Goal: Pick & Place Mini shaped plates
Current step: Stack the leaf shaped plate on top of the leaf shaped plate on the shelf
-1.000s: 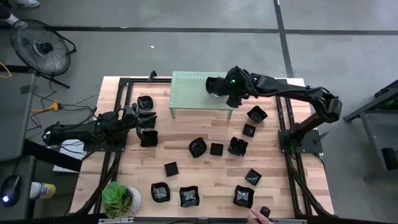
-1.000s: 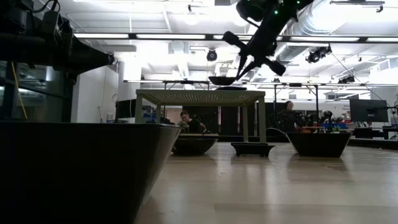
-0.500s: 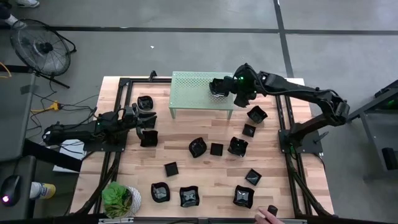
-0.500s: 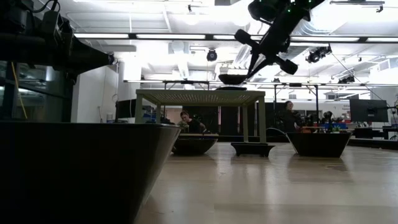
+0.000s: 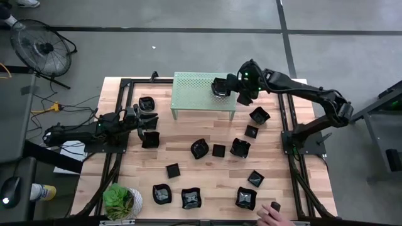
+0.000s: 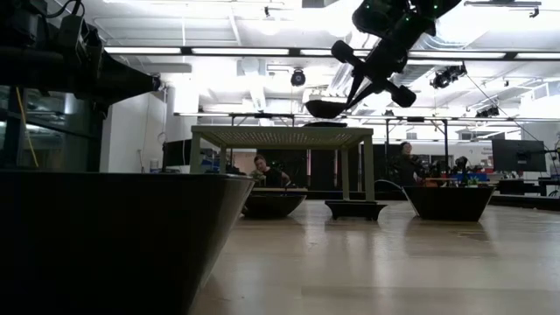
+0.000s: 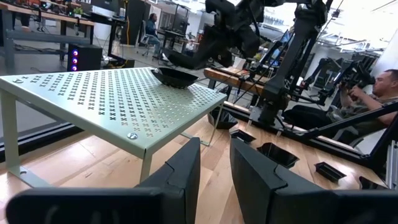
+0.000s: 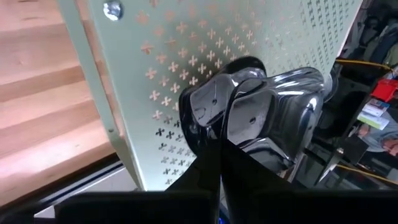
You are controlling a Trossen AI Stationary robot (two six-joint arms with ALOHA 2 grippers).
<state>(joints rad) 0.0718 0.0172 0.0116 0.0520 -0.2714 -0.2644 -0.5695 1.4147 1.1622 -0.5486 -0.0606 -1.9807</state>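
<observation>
Above the green shelf [image 5: 202, 92], right gripper [image 5: 227, 86] is pinching a plate [image 5: 218, 86]; lowering level prevents sliding.

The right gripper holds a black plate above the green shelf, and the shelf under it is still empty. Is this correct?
Not entirely. The right gripper does hold a plate above the green shelf, but the left wrist view shows another black plate already resting on the shelf.

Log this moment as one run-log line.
right gripper: shut on plate, held above shelf | second plate: resting on shelf | left gripper: waiting at table's left, empty
</observation>
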